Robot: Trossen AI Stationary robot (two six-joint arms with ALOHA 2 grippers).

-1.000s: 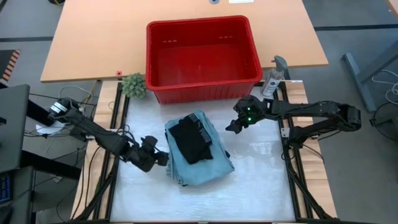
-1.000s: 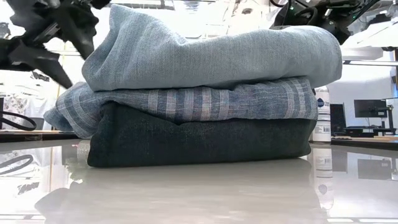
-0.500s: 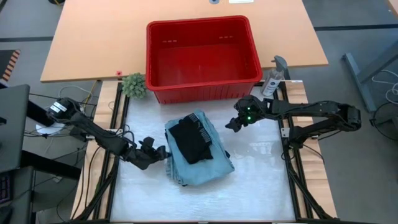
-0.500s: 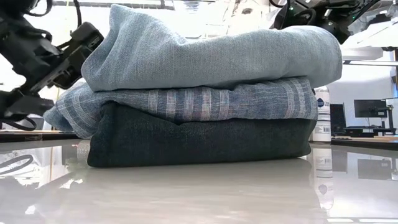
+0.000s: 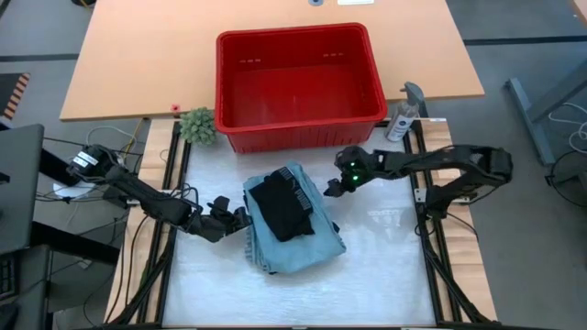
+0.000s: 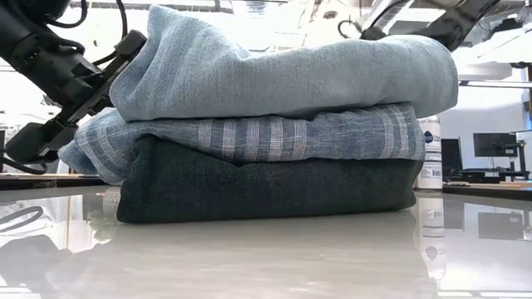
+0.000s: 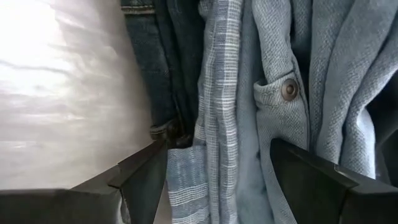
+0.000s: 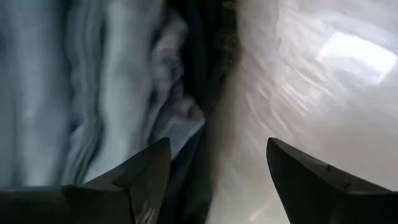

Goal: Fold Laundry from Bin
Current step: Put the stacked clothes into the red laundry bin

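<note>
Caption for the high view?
Both open grippers, left and right, flank the folded laundry stack below the red bin.

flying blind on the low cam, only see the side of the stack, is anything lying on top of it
Observer: Yes, the high view shows a black garment lying across the top of the folded stack.
Operator: where are the grippers
Observer: The left gripper is at the stack's left edge; its wrist view shows open fingers around the striped cloth edge.
Operator: and the right
Observer: The right gripper is open at the stack's upper right corner.
Operator: bin still got laundry
Observer: No, the red bin looks empty.
</note>
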